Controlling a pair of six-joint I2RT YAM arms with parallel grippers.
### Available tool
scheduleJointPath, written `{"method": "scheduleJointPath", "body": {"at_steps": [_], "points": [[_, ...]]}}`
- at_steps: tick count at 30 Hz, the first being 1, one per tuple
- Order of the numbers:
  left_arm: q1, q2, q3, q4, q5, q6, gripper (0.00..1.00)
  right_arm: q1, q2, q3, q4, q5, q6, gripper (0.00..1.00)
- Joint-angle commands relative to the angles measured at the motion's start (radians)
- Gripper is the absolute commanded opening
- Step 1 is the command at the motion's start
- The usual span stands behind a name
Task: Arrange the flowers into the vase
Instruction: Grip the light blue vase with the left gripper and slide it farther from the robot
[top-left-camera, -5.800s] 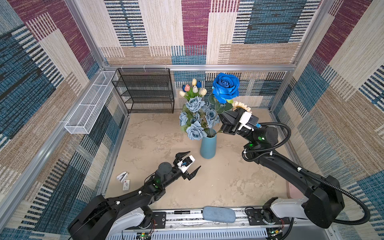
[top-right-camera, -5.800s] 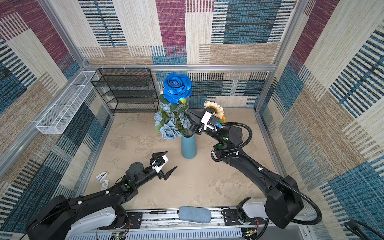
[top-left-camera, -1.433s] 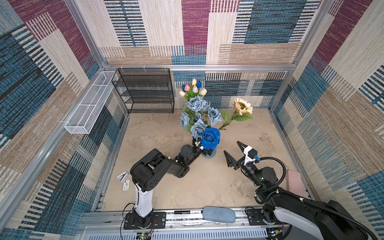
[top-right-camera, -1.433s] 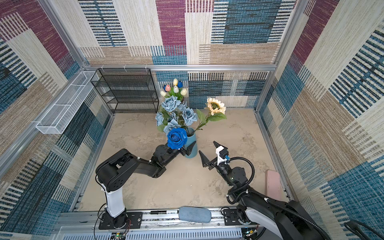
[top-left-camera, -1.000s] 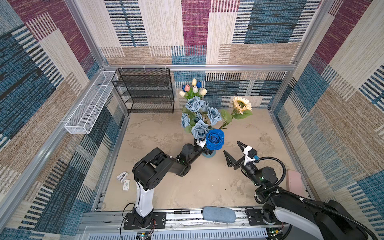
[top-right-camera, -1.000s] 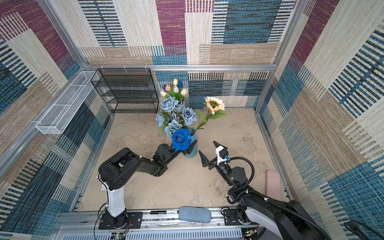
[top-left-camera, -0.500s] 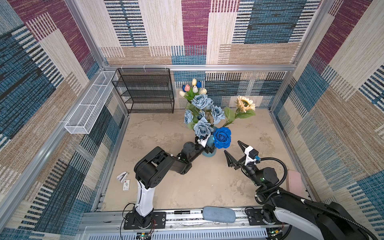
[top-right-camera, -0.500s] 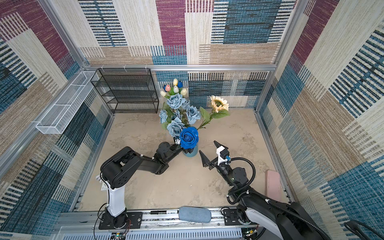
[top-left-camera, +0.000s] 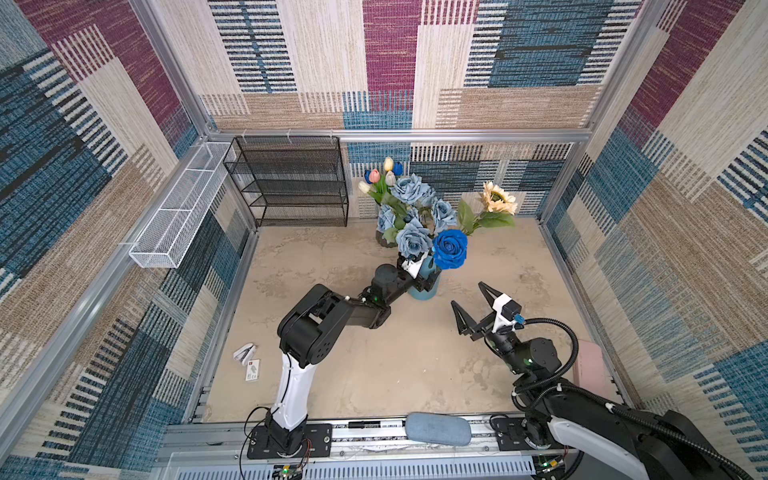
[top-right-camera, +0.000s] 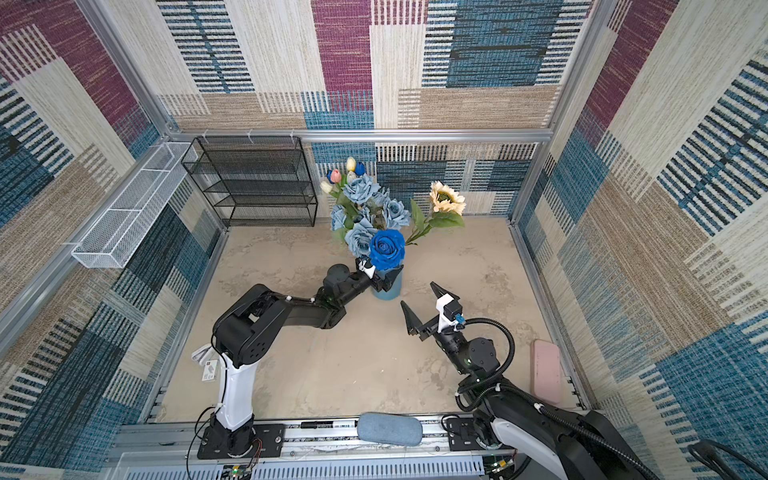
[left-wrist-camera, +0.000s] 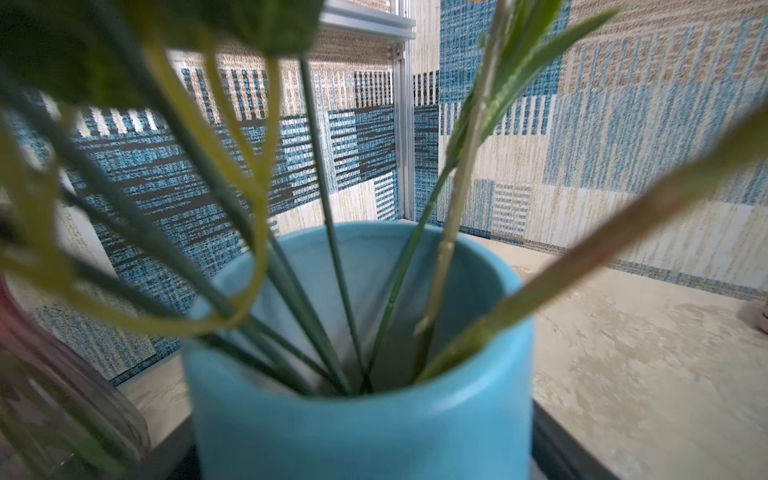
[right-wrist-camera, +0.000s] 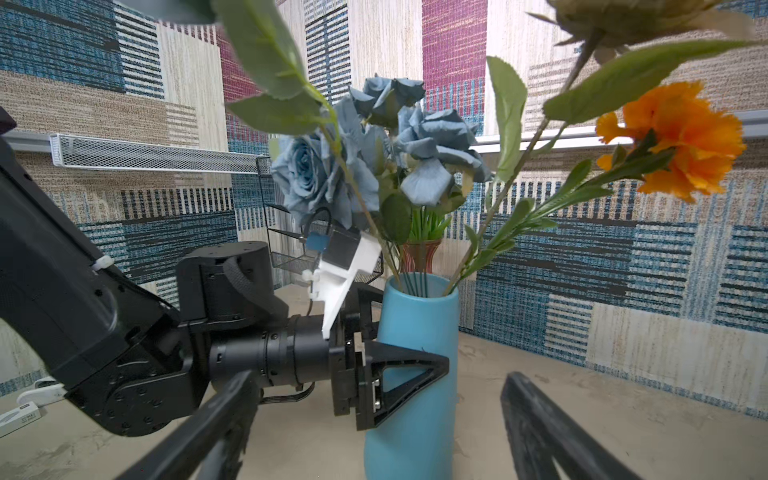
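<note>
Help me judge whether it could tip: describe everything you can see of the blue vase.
The blue vase is a tall, plain, light-blue cylinder, smooth and glossy like glazed ceramic, with a thick rounded rim and an open mouth. It appears to rest on the beige tabletop near its middle. Several green stems fan out of it. The left gripper clamps its body, one finger on either side.

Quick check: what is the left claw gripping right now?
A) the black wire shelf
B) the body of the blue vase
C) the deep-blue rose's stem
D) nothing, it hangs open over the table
B: in the right wrist view the left claw clamps the blue vase below its rim, with one jaw on each side of the body.
</note>
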Motion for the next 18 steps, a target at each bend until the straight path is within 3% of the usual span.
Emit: {"method": "scheduleJointPath", "body": {"at_steps": [1,18], "points": [[0.015,0.04,0.115,0.076,0.039,0.019,0.41,0.001,0.003,-0.004,0.013,0.015,-0.002,0.94],[0.078,0.473,0.937,-0.332,0.193,-0.015,0.41,0.001,0.027,0.001,0.02,0.01,-0.002,0.94]]}}
